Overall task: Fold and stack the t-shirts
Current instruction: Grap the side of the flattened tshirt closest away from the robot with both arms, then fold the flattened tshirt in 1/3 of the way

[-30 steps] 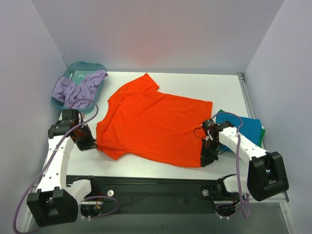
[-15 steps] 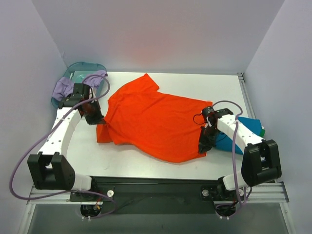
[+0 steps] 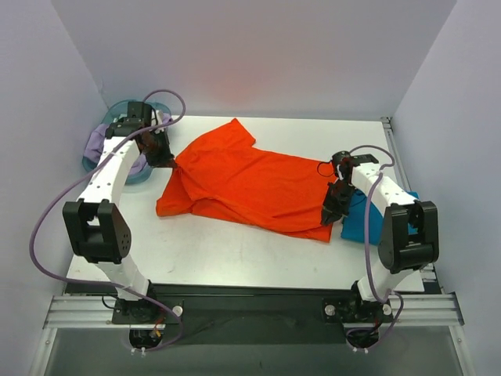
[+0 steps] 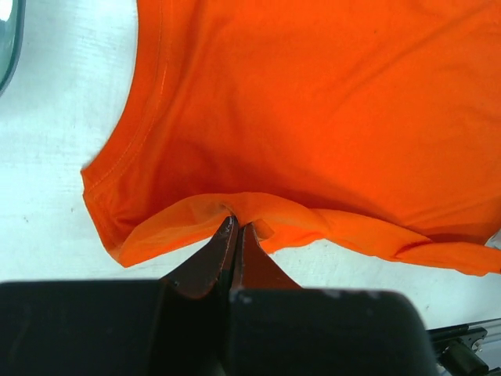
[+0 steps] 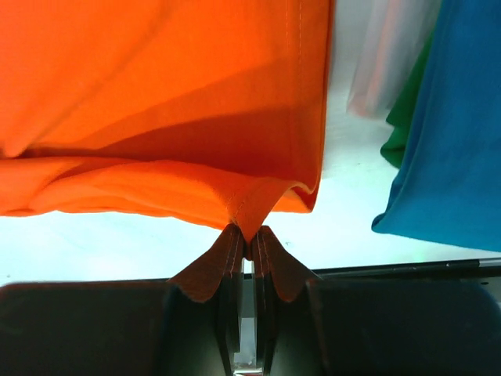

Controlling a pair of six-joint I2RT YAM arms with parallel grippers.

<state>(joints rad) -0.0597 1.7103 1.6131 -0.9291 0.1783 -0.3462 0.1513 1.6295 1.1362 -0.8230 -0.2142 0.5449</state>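
Note:
The orange-red t-shirt (image 3: 250, 184) lies across the middle of the table, its near half lifted and doubled over toward the back. My left gripper (image 3: 169, 162) is shut on its left edge, seen pinched in the left wrist view (image 4: 237, 225). My right gripper (image 3: 329, 217) is shut on its right hem corner, seen in the right wrist view (image 5: 250, 233). The folded teal-blue t-shirt (image 3: 362, 223) lies at the right, partly behind my right arm; it also shows in the right wrist view (image 5: 454, 141) with a green t-shirt (image 5: 403, 117) under it.
A translucent teal basin (image 3: 117, 117) holding a lilac cloth (image 3: 98, 141) stands at the back left, right behind my left arm. White walls close the table on three sides. The black rail (image 3: 250, 301) runs along the near edge.
Both grippers have carried the shirt's near edge up and toward the back, folding it over itself. The left arm swung up next to the basin; the right arm moved back over the teal-blue shirt.

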